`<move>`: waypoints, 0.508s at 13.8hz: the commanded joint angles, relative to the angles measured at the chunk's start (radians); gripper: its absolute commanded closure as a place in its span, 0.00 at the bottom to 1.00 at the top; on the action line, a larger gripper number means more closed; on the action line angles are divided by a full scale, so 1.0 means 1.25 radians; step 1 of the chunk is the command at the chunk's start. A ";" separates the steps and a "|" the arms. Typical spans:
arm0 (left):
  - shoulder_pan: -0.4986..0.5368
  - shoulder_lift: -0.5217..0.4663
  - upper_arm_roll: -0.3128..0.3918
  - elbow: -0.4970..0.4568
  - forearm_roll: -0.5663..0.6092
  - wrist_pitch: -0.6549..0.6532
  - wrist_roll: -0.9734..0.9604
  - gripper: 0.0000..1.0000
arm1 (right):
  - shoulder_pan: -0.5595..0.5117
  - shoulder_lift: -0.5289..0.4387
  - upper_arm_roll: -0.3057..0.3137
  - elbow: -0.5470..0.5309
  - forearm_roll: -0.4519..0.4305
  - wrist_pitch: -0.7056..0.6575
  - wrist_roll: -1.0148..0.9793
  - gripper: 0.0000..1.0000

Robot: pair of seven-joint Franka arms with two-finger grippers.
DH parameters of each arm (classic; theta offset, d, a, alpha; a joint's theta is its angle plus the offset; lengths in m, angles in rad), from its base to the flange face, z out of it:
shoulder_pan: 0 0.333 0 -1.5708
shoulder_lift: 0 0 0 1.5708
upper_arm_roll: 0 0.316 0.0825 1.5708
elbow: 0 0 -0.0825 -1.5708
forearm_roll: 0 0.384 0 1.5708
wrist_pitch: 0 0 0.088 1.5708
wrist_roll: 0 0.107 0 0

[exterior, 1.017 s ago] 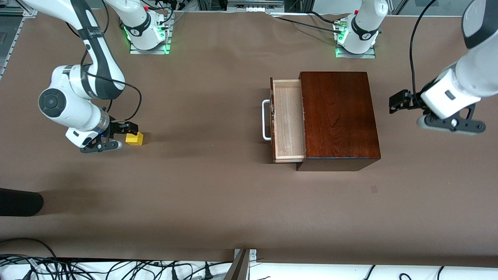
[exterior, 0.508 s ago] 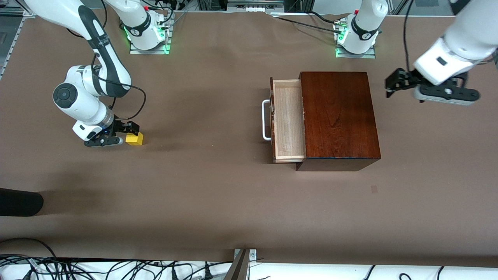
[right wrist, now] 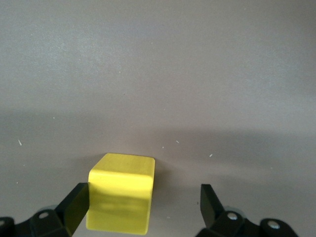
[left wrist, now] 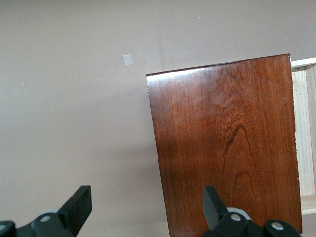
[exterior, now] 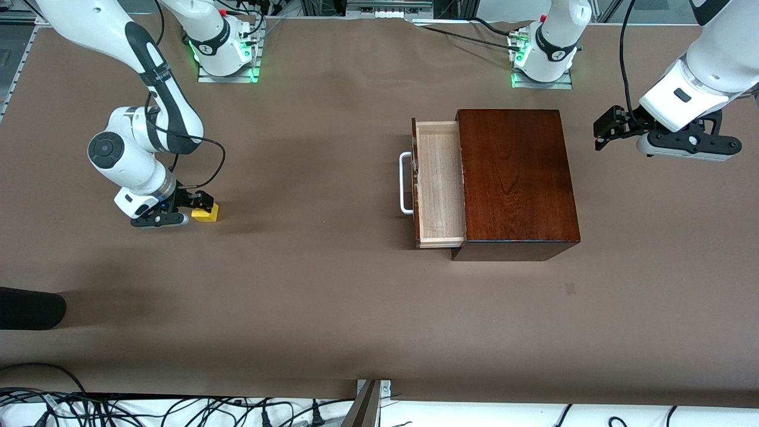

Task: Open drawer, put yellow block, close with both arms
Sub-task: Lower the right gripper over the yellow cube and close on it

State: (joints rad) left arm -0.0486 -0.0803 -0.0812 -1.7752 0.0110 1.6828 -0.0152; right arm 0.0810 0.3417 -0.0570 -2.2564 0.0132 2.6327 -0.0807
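**Drawer open, yellow block on the counter between spread jaws**

Nearest the front camera, only bare brown counter [exterior: 332,308].

Farther up, toward the right arm's end: yellow block [exterior: 205,212] flat on the counter, well apart from the drawer. Right gripper [exterior: 198,201] low at the block, jaws wide. In the right wrist view, yellow block [right wrist: 121,193] between the two fingers [right wrist: 73,207], close beside one of them, with a clear gap to its partner. Contact with the near finger not clear. Block resting on the counter, not lifted.

Toward the left arm's end: dark mahogany box [exterior: 517,178] flat on the counter. Drawer [exterior: 439,184] pulled partway out of the box on the side facing the right arm's end, pale wood tray showing, nothing seen inside. White bar handle [exterior: 404,182] on the drawer front, untouched by either gripper.

Farther still, up in the air: left gripper [exterior: 606,131] over bare counter just past the box's closed end, jaws wide, holding nothing. In the left wrist view, dark box top [left wrist: 224,143] ahead of the left gripper [left wrist: 145,205], with a strip of the drawer [left wrist: 306,128] at the picture's edge.
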 commanded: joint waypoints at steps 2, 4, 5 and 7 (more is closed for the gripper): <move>0.023 0.014 -0.010 0.034 0.001 -0.036 0.007 0.00 | -0.001 -0.010 0.001 -0.005 -0.002 0.006 0.008 0.00; 0.023 0.026 -0.011 0.054 0.001 -0.047 0.006 0.00 | -0.002 -0.012 0.001 -0.004 0.007 -0.008 0.009 0.00; 0.022 0.026 -0.011 0.054 0.001 -0.048 0.006 0.00 | -0.002 -0.016 0.003 -0.003 0.010 -0.016 0.009 0.00; 0.023 0.029 -0.012 0.056 0.000 -0.049 0.006 0.00 | -0.002 -0.016 0.003 -0.003 0.010 -0.017 0.011 0.00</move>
State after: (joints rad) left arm -0.0328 -0.0670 -0.0824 -1.7455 0.0110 1.6492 -0.0152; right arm 0.0811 0.3412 -0.0570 -2.2559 0.0152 2.6301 -0.0768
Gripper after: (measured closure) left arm 0.000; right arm 0.000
